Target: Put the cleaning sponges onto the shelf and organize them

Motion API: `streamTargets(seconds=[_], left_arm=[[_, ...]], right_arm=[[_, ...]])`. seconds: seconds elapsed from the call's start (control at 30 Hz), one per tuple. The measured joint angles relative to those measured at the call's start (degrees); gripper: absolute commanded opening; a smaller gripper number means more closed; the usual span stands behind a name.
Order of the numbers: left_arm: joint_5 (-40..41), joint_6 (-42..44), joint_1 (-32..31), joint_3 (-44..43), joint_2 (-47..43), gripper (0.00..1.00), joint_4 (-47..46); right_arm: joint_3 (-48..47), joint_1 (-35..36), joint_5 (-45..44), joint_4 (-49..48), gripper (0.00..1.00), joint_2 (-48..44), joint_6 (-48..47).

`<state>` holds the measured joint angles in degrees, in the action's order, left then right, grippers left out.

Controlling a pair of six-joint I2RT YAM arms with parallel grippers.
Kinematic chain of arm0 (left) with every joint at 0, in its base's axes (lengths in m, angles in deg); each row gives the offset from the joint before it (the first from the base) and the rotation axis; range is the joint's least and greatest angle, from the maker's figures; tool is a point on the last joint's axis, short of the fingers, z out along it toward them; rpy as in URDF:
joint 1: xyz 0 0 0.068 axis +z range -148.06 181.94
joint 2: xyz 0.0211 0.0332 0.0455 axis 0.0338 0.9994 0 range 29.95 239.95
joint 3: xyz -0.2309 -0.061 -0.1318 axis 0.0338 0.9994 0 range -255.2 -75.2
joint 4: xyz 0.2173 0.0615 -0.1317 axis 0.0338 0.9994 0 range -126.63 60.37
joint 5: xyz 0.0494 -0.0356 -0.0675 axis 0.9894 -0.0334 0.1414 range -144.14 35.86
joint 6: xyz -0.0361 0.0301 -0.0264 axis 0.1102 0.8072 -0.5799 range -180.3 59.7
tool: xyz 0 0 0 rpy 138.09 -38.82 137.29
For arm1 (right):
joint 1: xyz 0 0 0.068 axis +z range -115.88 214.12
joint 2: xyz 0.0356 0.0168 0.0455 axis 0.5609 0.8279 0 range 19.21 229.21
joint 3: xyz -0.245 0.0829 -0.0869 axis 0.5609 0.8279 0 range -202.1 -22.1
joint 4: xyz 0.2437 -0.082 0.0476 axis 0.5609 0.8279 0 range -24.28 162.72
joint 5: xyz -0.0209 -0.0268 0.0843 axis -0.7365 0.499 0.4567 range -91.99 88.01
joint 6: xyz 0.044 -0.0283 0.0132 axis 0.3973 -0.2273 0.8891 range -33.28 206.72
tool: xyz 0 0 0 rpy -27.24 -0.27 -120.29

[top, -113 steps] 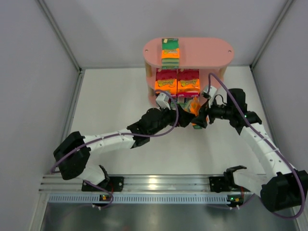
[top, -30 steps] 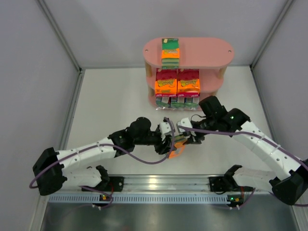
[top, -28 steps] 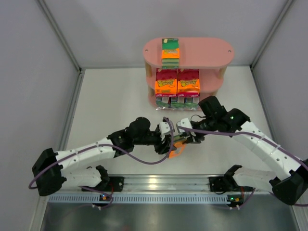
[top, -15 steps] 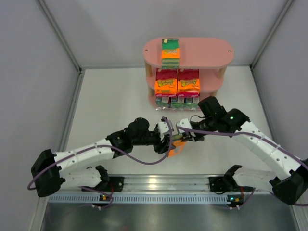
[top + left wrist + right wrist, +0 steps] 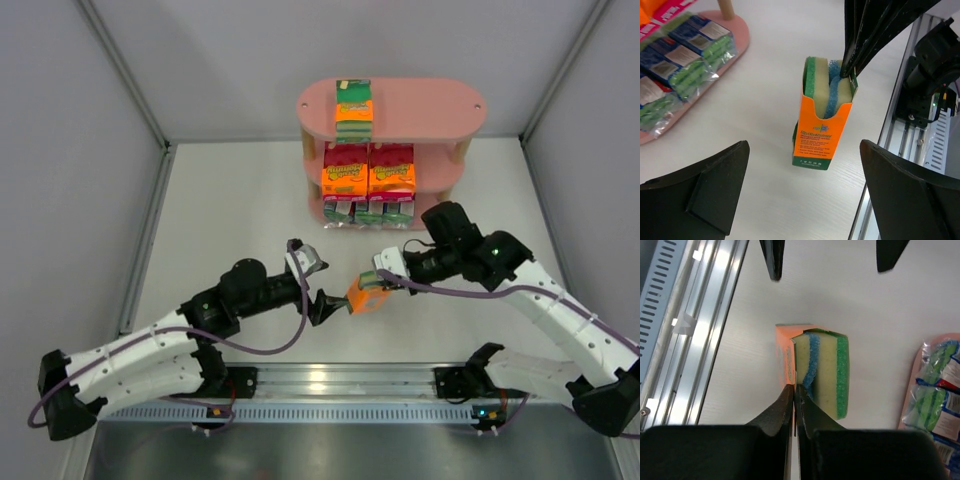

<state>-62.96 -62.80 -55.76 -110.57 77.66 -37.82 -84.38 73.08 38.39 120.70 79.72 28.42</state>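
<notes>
Orange sponge pack point(image 5: 366, 297) hangs above the desk point(image 5: 240, 200), our right gripper point(image 5: 794, 391) pinching its sleeve and our left gripper point(image 5: 322, 303) wide open beside it. Other packs point(image 5: 368, 168) already fill the shelf point(image 5: 440, 105); we judge only this one remains.

No wording can be read: the print on the orange sponge pack point(image 5: 822, 132) ahead of the left gripper point(image 5: 802, 150) is blurred

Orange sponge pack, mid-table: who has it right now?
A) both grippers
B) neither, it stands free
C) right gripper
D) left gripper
C: the right gripper is pinched shut on the side wall of the orange sponge pack, while the left gripper stands wide open, its fingers clear of the pack on both sides.
</notes>
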Motion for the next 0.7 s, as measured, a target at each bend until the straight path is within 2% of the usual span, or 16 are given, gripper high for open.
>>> streamTargets(seconds=[0.13, 0.23, 0.43, 0.7], left_arm=[[5.3, -0.4, 0.0, -0.5, -6.5, 0.98, 4.2], [12.3, -0.6, 0.0, -2.4, -9.5, 0.98, 9.2], [25.4, -0.9, 0.1, -6.1, -12.9, 0.98, 16.7], [31.5, -1.0, 0.1, -6.1, -14.4, 0.98, 20.3]], right_arm=[[-2.7, -0.2, -5.6, 0.8, 0.0, -0.7, 2.1], [-12.4, -0.3, -10.4, 3.8, 0.0, 1.1, 3.9], [-32.3, -0.4, -17.7, 2.8, 0.0, 2.1, 6.8], [-46.2, -0.5, -28.0, -0.5, 0.0, 2.5, 9.2]])
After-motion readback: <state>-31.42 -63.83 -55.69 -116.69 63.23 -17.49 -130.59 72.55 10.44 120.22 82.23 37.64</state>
